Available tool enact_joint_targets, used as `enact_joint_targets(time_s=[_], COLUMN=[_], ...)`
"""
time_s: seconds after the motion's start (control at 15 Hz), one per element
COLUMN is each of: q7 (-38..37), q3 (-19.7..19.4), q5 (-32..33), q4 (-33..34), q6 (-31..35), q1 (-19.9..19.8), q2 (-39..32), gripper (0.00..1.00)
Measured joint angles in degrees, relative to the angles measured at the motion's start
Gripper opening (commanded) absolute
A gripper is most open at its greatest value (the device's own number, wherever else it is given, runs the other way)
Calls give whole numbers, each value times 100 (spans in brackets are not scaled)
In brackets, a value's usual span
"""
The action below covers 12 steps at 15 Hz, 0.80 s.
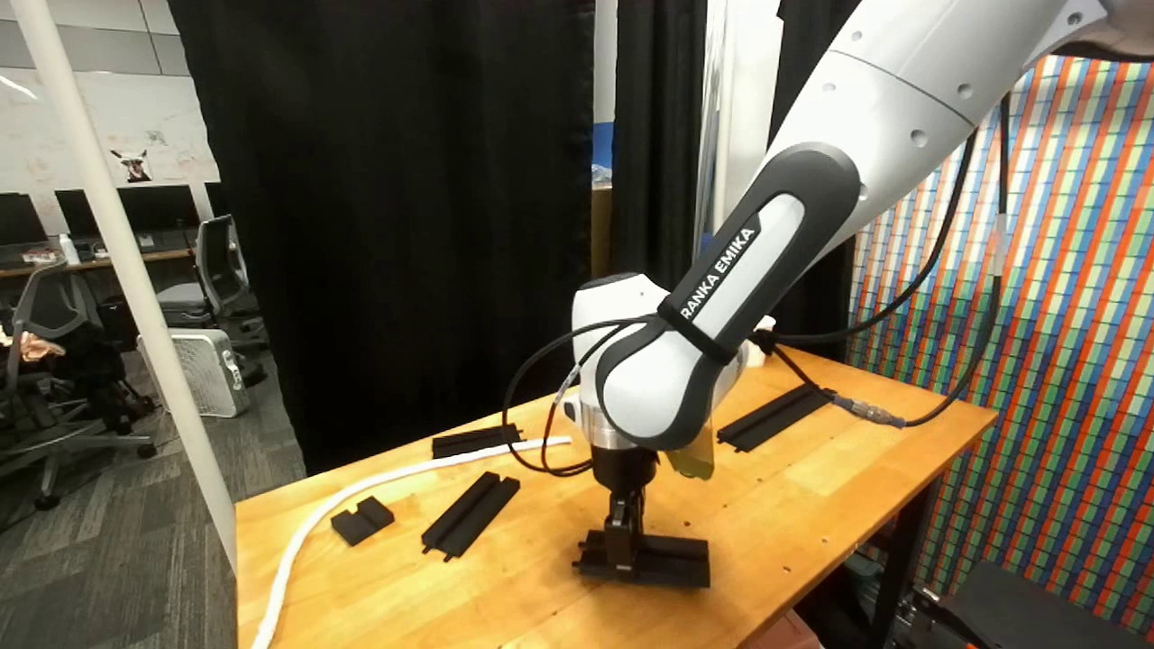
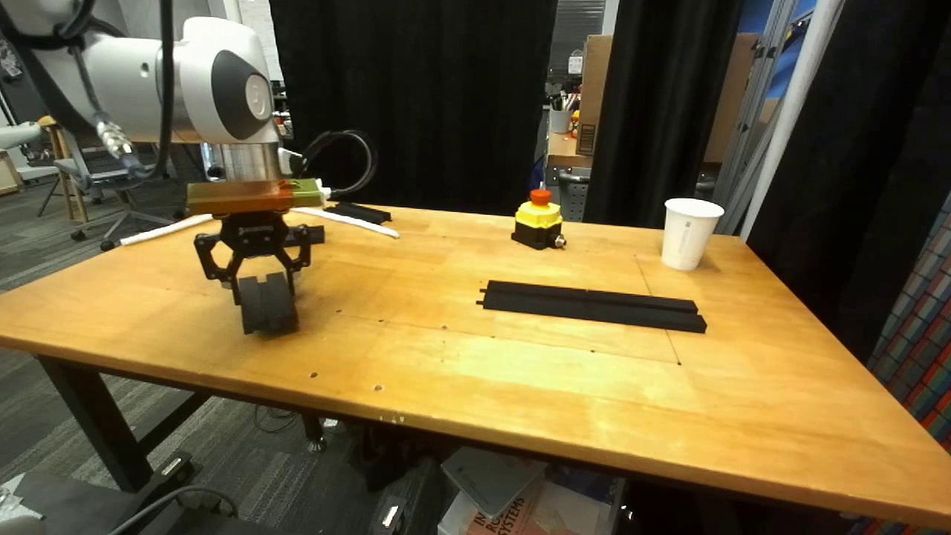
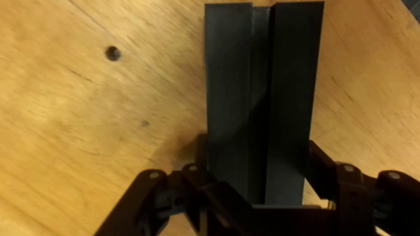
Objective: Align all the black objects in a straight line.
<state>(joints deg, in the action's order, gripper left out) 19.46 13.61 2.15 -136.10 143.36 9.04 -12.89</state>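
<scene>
In an exterior view, fingers [image 1: 622, 541] clamped on one matte black grooved piece [image 1: 676, 566] at near side of wooden bench [image 1: 532, 581]. Left of it: one pronged bar [image 1: 469, 516], one small notched block [image 1: 365, 523]. Farther: one second bar [image 1: 469, 443] left, one long bar [image 1: 775, 419] right; angles differ. Beyond bench: black curtain [image 1: 397, 225], two office chairs [image 1: 216, 261].

glare on the tabletop [image 2: 520, 371], soft wrist view
</scene>
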Motion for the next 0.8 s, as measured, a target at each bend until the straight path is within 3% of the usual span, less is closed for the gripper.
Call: enact_joint_targets(time_s=[0.4,0.8], q7=[1465,3161], q3=[-336,-656], q5=[128,743], q4=[216,381], q6=[-816,-1028], q1=[-540,-756], q2=[322,396], gripper=[45,45])
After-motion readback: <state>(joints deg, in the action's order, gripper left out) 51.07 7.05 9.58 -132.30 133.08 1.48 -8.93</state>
